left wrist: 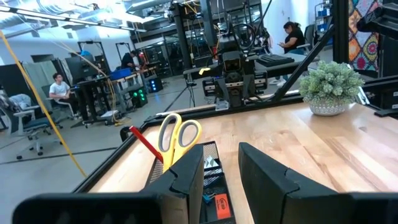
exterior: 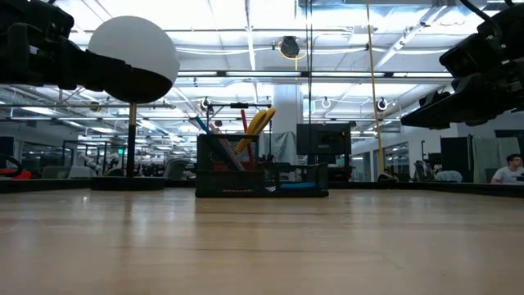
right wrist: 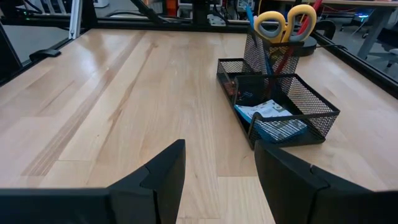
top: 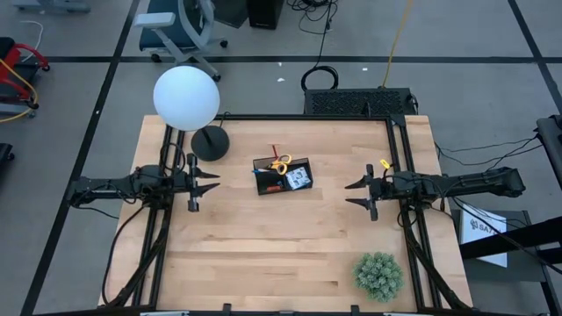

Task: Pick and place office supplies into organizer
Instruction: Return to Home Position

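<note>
The black mesh organizer (top: 283, 175) stands on the table's middle, a little toward the far edge. Its tall cup holds the yellow-handled scissors (right wrist: 286, 22), handles up, with red and blue pens (exterior: 223, 141). A mostly white printed card (right wrist: 270, 115) lies in its low tray. My left gripper (top: 211, 182) hovers open at the table's left, pointing at the organizer. My right gripper (top: 353, 193) hovers open at the right, also facing it. Nothing lies between either pair of fingers.
A lamp with a white globe (top: 186, 97) and round black base (top: 210, 143) stands at the far left. A green spiky plant ball (top: 378, 276) sits near the front right corner. Bare wood (top: 281, 246) spreads between the arms and toward the near edge.
</note>
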